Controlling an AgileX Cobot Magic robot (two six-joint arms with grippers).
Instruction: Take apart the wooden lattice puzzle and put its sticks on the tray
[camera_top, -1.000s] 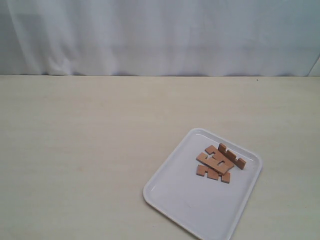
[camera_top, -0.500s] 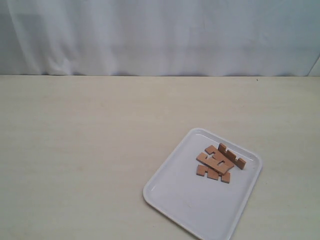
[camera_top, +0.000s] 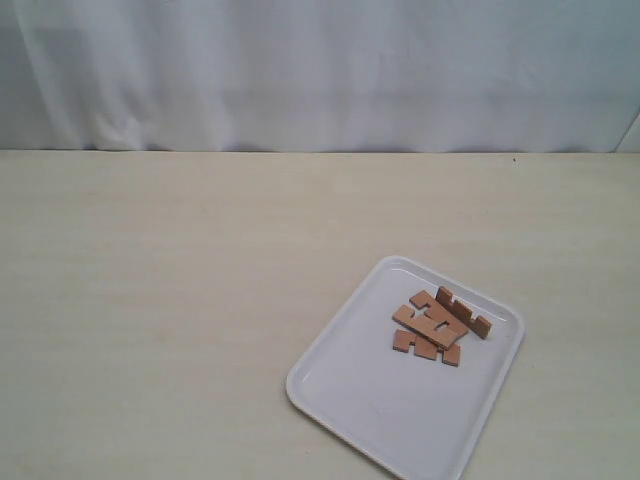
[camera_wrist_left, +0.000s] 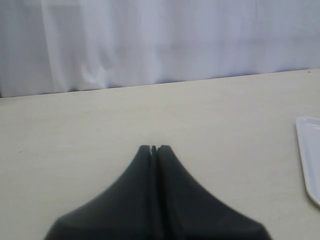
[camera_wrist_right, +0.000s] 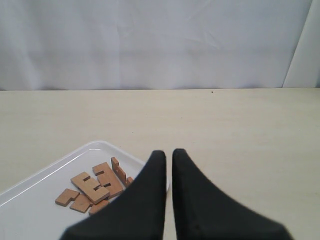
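Note:
The lattice puzzle is in pieces. Its light-brown notched sticks (camera_top: 437, 327) lie in a loose, overlapping pile on the far right part of the white tray (camera_top: 380, 400). One stick (camera_top: 462, 312) stands on its edge at the back of the pile. In the right wrist view the sticks (camera_wrist_right: 95, 186) sit on the tray (camera_wrist_right: 45, 180) just beside my right gripper (camera_wrist_right: 169, 154), whose black fingers are shut with only a thin slit and nothing between them. My left gripper (camera_wrist_left: 153, 148) is shut and empty over bare table, well away from the tray's edge (camera_wrist_left: 309, 160). Neither arm shows in the exterior view.
The tray sits at the front right of a pale wood-grain table (camera_top: 180, 300). A white curtain (camera_top: 320, 70) hangs behind the table's far edge.

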